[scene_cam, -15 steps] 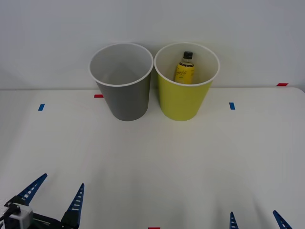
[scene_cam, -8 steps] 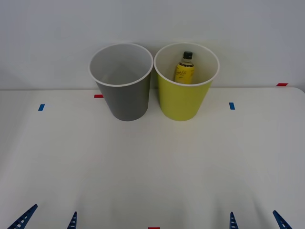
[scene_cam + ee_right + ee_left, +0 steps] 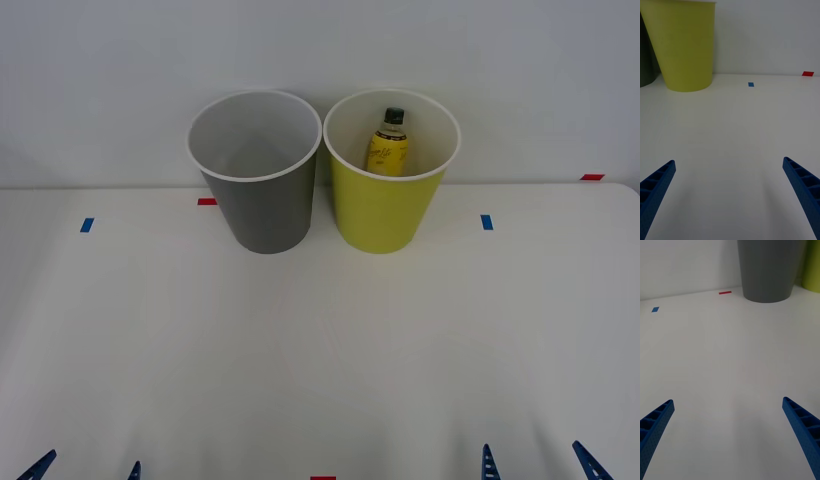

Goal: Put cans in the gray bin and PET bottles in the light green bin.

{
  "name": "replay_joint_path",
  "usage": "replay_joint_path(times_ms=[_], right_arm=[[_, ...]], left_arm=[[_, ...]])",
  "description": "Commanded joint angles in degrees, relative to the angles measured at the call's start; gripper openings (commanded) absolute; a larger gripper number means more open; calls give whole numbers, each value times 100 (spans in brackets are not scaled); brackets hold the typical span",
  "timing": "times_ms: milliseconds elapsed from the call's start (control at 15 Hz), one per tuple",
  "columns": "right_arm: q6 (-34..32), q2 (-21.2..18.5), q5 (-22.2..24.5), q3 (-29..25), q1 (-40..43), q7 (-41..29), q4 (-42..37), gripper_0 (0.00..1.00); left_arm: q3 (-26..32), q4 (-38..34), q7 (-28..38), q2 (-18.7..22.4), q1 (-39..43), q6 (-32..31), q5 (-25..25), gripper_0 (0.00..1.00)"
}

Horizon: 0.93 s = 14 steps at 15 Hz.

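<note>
Front view, left claw (image 3: 85, 467) and right claw (image 3: 535, 462) both spread wide, holding nothing.

high front view, two low wrist views, sharing light green bin (image 3: 388, 205)

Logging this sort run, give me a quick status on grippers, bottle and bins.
Left gripper and right gripper open, low at table's near edge. Bottle upright inside green bin. Gray bin beside it. Nothing in the way.

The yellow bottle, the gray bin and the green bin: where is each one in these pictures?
PET bottle (image 3: 386, 148): front view, on its yellow wrap, inside the green bin.
Gray bin (image 3: 262, 212): front view, on its outer wall.
Light green bin (image 3: 685, 45): right wrist view, on its outer wall.
</note>
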Motion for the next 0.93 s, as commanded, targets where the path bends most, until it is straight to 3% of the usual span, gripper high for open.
replay_joint_path(times_ms=[67,933], right_arm=[[0,0,0,0,0,0,0,100],[0,0,0,0,0,0,0,100]], left_arm=[[23,35,-20,-40,0,-7,0,100],[23,35,-20,-40,0,-7,0,100]])
